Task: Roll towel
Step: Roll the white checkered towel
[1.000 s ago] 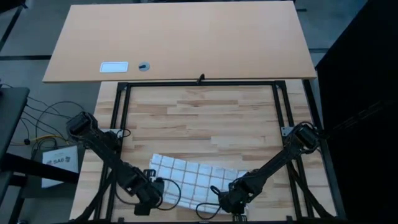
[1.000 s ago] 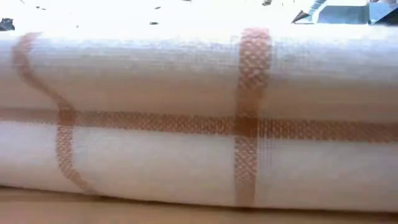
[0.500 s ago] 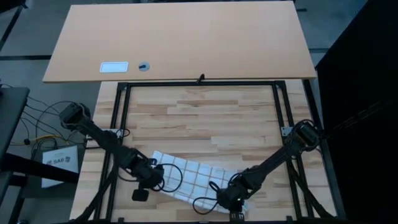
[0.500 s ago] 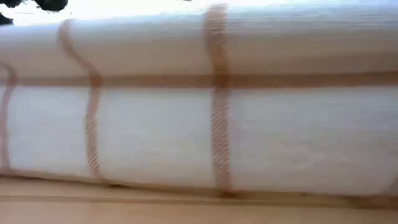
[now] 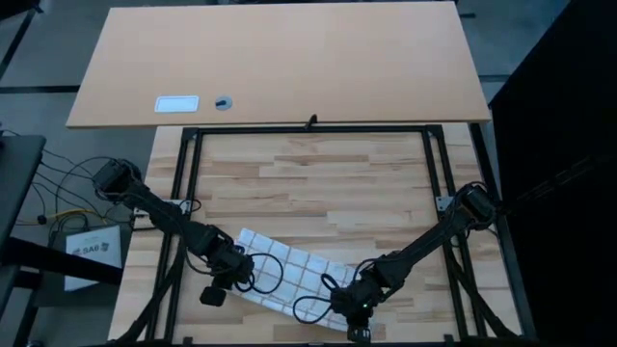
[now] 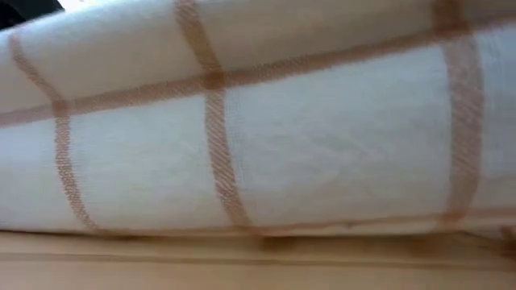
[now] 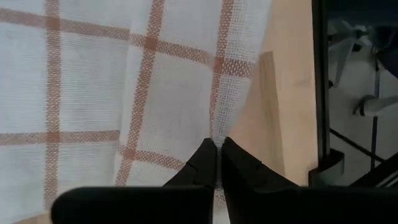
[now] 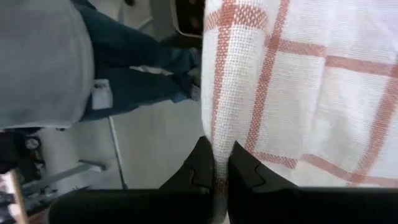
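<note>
The white towel (image 5: 294, 262) with reddish-brown grid lines lies slanted near the table's near edge. It fills the low view (image 6: 266, 137), where its lower edge meets the wooden table top. My left gripper (image 5: 239, 277) is shut on the towel's near-left part; it also shows in the left wrist view (image 7: 216, 152). My right gripper (image 5: 349, 295) is shut on the towel's near-right part; it also shows in the right wrist view (image 8: 216, 158). My left gripper pinches a raised ridge of the towel's cloth (image 7: 215, 127) between its two fingertips, close to the towel's side edge. The cloth spreads away from the fingers with a crease running out from the pinch. One layer or several, I cannot tell. My right gripper pinches the towel's side edge (image 8: 219, 127) between its two fingertips. The edge runs straight away from the fingers, and the floor shows past it. One layer or several, I cannot tell.
The wooden table (image 5: 318, 183) stretches bare toward the far side inside a black frame (image 5: 189, 173). A larger light-brown board (image 5: 280, 58) lies beyond it. A person in jeans (image 8: 124, 68) stands on the floor past the table's near edge.
My left gripper has gone toward the table's far edge and my right gripper toward the left, both still shut on the towel. The towel has drawn narrower from left to right and now lies more slanted; in the low view its grid lines have tilted.
</note>
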`<state>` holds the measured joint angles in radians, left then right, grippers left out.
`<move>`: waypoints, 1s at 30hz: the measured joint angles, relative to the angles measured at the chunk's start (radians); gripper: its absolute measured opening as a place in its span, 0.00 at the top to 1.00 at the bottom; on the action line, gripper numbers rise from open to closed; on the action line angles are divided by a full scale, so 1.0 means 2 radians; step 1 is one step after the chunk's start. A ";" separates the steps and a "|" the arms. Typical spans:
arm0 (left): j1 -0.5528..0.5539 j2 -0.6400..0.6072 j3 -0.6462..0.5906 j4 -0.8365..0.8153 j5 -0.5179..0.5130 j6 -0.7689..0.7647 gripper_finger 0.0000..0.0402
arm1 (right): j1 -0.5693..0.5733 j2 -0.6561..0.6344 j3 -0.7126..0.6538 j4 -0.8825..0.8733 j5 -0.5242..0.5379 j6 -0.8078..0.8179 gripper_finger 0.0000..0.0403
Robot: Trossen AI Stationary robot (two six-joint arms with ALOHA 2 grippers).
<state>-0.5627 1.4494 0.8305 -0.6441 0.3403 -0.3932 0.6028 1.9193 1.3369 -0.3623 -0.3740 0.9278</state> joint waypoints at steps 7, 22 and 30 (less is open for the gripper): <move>0.008 0.000 -0.001 0.001 -0.001 0.016 1.00 | 0.003 0.000 0.000 0.017 -0.004 0.020 1.00; 0.010 0.000 -0.001 0.002 -0.002 0.038 1.00 | 0.010 -0.001 -0.048 0.143 -0.003 0.069 1.00; 0.049 0.000 -0.001 0.003 -0.002 0.076 1.00 | 0.017 -0.001 -0.112 0.227 0.002 0.117 1.00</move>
<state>-0.4655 1.4498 0.8288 -0.6384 0.3359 -0.2404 0.6358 1.9175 1.1119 0.0919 -0.3710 1.1625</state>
